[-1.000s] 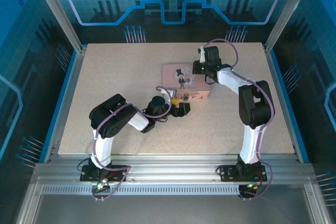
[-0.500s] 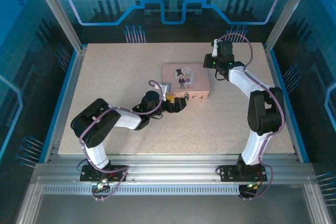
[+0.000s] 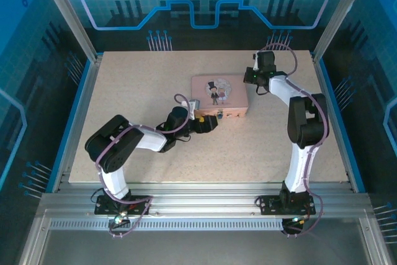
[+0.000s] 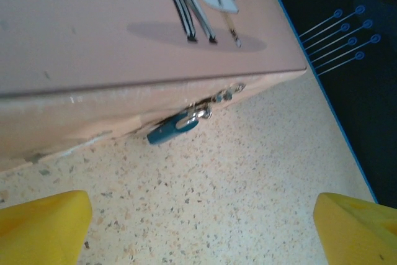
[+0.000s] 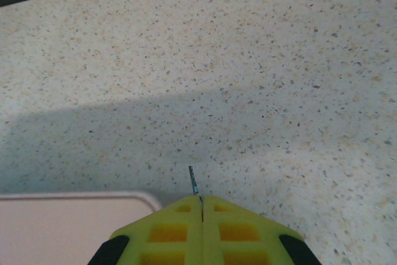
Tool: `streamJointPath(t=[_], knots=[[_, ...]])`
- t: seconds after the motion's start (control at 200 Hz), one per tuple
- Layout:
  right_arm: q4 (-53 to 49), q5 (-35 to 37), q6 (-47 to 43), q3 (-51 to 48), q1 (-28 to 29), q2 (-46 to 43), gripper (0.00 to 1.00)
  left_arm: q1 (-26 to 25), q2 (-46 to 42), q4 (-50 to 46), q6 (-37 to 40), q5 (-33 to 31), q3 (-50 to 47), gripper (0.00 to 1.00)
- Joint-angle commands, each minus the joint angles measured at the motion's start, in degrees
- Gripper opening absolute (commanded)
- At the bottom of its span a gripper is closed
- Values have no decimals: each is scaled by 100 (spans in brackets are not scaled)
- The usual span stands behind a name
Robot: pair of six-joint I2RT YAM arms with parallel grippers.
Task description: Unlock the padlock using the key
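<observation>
Right jaws now beside pink tin [image 3: 232,91], tight on key [image 5: 193,181]; left jaws apart before padlock [image 4: 173,130].

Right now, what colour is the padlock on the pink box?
The padlock is dark teal, clearest in the left wrist view.

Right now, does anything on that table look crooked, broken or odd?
Two small things. A small teal piece hangs askew from the front clasp of the pink picture-lidded tin box, near the speckled table. A thin metal sliver pokes out between the right arm's shut jaws.
</observation>
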Motion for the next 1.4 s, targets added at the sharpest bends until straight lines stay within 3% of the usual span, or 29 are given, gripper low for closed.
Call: streamJointPath(t=[0.0, 0.235, 0.47, 1.391], knots=[[-288, -57, -34, 511, -32, 356, 0, -139, 220, 345, 197, -271, 172, 95], [-869, -278, -130, 1580, -28, 1107, 0, -242, 557, 557, 383, -485, 424, 97], [-920, -435, -201, 1787, 79, 1388, 0, -323, 832, 967, 493, -751, 482, 97], [-71, -856, -24, 500, 471, 964, 0, -633, 1572, 2283, 1008, -817, 945, 99]])
